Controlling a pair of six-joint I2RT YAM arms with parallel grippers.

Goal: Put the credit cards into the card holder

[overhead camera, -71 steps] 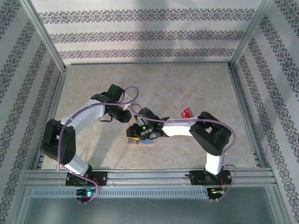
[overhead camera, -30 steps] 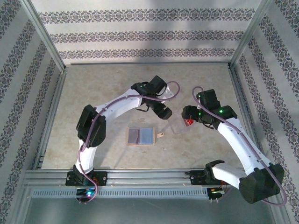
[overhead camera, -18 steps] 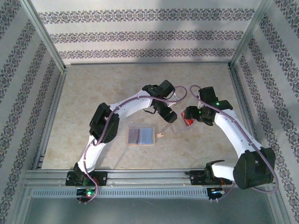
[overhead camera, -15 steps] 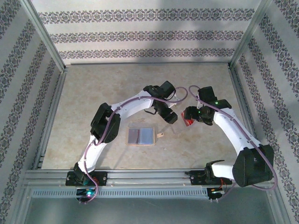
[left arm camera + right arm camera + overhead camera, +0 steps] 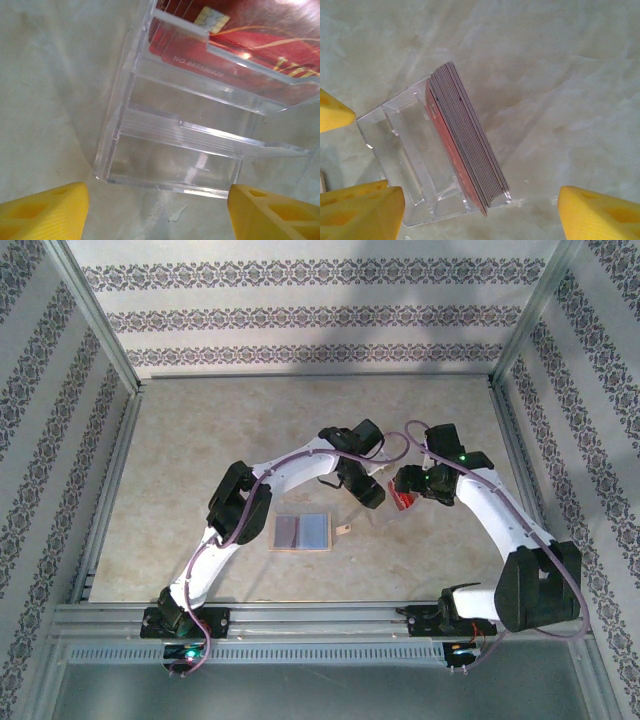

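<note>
The red card (image 5: 240, 35) standing in the clear stand (image 5: 175, 150) bears small pale print: "NO." followed by a row of digits, mostly eights. The last digits are too blurred to read.

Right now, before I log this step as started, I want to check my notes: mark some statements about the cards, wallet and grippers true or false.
1. The credit cards stand stacked in a clear stand. True.
2. The card holder lies folded shut. False: it lies open on the table, pockets up.
3. The left gripper and the right gripper are both open. True.
4. The left gripper grips a card. False: it holds nothing, its fingers on either side of the stand's front edge.
</note>
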